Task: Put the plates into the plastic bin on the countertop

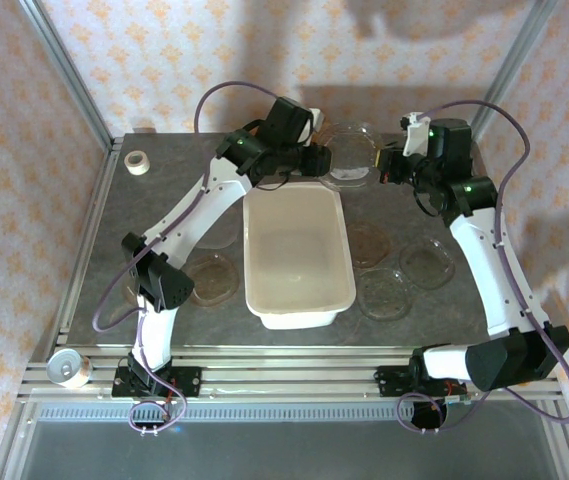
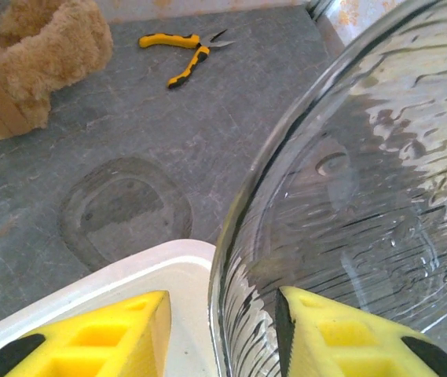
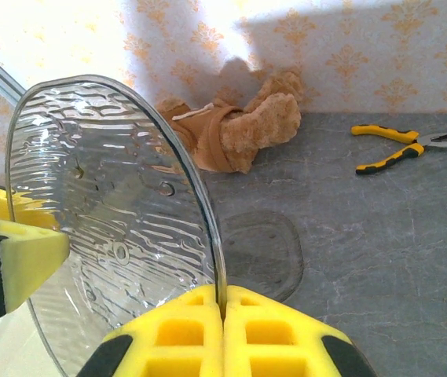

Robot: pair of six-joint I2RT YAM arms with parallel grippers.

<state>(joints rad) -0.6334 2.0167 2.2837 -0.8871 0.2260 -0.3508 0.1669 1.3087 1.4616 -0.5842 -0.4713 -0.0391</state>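
Top view: your left gripper [image 1: 316, 160] and right gripper [image 1: 382, 168] meet at the far end of the plastic bin [image 1: 299, 316], with the held plate [image 1: 349, 158] raised between them above the countertop [image 1: 164, 190]. Loose plates [image 1: 211, 278] lie flat on the stone, at least two left of the bin and three to its right; a tape roll [image 1: 138, 162] sits at the far left corner. Right wrist view: your right gripper [image 3: 223, 302] has its yellow fingers [image 3: 176, 330] pressed together on the held plate's [image 3: 113, 228] rim, pinching it on edge. Left wrist view: your left gripper [image 2: 221, 314] is spread, and the held plate's [image 2: 349, 196] rim passes between its fingers [image 2: 89, 338] without being clamped; a corner of the bin [image 2: 152, 275] lies below. Pliers [image 3: 408, 145] and a plush toy [image 3: 239, 133] rest on the countertop beyond.
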